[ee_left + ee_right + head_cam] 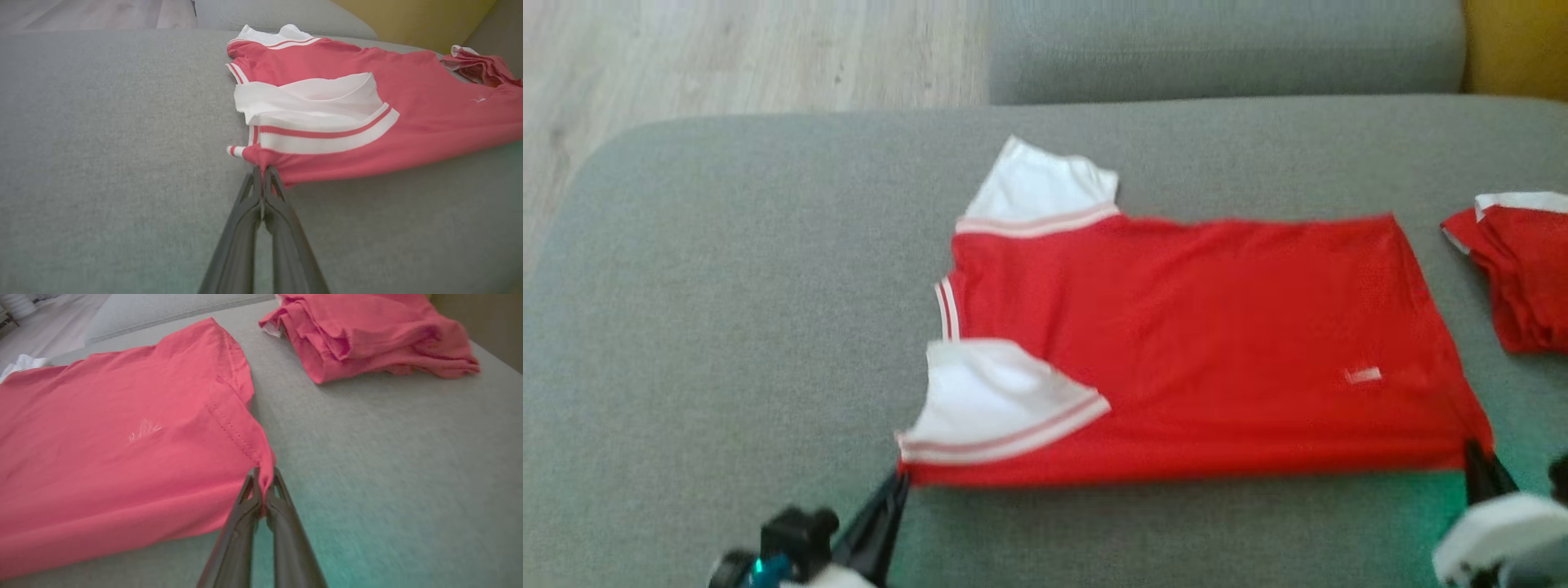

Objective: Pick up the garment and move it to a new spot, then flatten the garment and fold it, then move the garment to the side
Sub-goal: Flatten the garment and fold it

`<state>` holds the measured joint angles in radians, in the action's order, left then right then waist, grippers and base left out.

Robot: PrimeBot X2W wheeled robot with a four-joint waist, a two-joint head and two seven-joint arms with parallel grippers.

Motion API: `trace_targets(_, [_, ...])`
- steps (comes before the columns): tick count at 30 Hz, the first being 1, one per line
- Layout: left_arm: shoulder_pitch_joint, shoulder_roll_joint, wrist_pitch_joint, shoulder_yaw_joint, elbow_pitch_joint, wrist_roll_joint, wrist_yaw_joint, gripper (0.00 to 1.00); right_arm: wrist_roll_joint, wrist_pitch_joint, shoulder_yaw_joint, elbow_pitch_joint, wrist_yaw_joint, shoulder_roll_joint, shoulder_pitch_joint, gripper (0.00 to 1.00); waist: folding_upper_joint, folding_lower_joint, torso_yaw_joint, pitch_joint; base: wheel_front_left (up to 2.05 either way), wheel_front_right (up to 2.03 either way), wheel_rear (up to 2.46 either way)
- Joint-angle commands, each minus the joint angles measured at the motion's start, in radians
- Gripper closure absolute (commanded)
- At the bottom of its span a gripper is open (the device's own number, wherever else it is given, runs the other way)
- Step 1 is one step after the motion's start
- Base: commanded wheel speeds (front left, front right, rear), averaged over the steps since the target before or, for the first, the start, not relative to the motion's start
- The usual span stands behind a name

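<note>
Left claw [262, 169] is clenched on the collar-end corner along the near edge of the garment [1192, 343], at 7 o'clock in head view. Right claw [263, 477] is clenched on the hem corner at 5 o'clock. Garment's near edge is held up off the grey cushion [727, 327], the far part lies on it, collar toward 9, hem toward 3.

Risks as I see them — both pinches hold only a sliver of cloth, so if I lift unevenly or spread the arms, one corner likely pulls free and the fold collapses. Near white sleeve [992, 400] sits loose on top; a quick swing toward 12 probably flips it out. Folded red pile [1515, 269] sits near the hem at 3 o'clock — a wide right-arm arc could drag it along.
</note>
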<state>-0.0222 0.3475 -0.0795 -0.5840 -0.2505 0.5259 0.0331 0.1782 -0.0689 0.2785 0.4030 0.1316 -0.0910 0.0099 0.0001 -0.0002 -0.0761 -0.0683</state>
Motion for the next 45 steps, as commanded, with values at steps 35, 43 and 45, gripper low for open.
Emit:
trace_targets(35, [-0.569, 0.149, 0.39, 0.112, 0.126, 0.119, -0.104, 0.0, 0.013, -0.128, -0.119, -0.419, -0.001, -0.055, -0.006, 0.0, -0.0001, 0.0002, 0.124, -0.205, 0.0, 0.0, 0.0])
trace_targets(43, [-0.946, 0.117, 0.637, 0.084, -0.143, 0.215, -0.154, 0.0, 0.027, -0.086, -0.177, -0.37, -0.001, -0.066, -0.102, 0.0, -0.0001, 0.0002, 0.223, -0.33, 0.0, 0.0, 0.0])
trace_targets(45, [-1.0, 0.114, 0.678, 0.073, -0.211, 0.233, -0.158, 0.0, 0.031, -0.076, -0.185, -0.354, -0.001, -0.064, -0.116, 0.0, -0.0001, 0.0002, 0.246, -0.355, 0.0, 0.0, 0.0])
